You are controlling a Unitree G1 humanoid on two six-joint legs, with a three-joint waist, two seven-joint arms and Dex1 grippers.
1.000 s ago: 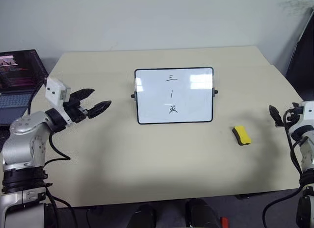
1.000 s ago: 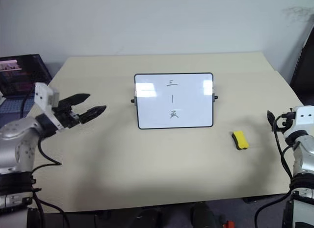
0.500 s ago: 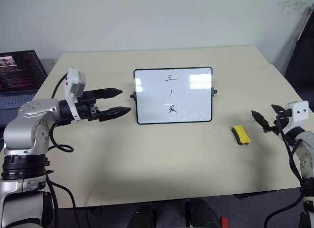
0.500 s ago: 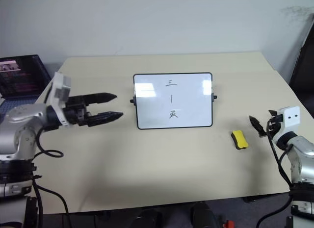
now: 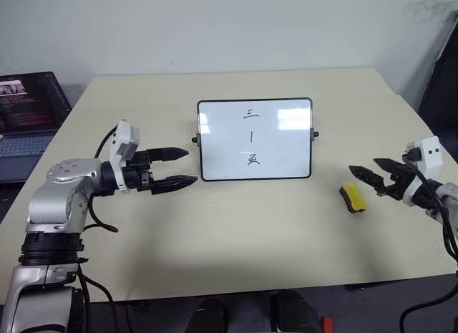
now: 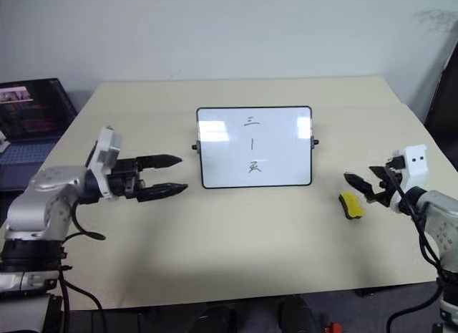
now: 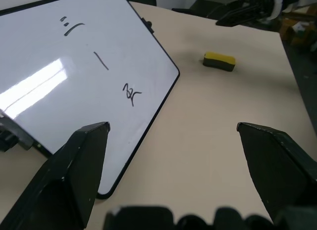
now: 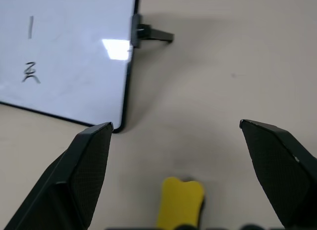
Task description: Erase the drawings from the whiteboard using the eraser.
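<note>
The whiteboard (image 5: 286, 150) stands propped at the table's middle and carries the drawings: three short strokes (image 5: 250, 114), a vertical stroke (image 5: 250, 137) and a scribble (image 5: 250, 160). The yellow eraser (image 5: 352, 197) lies flat to the right of the board. My right gripper (image 5: 363, 165) is open and points left, its tips just above and beside the eraser without touching it; the right wrist view has the eraser (image 8: 181, 200) low between the fingers. My left gripper (image 5: 192, 166) is open and empty, pointing right, a short gap from the board's lower left edge.
An open laptop (image 5: 25, 107) sits off the table's left side. A dark object (image 5: 440, 82) stands past the right edge. The beige table (image 5: 229, 240) is bare in front of the board.
My left gripper swung right toward the board's left edge. My right gripper came in from the table's right edge, turned to point left and now hovers by the eraser. Both stay open.
</note>
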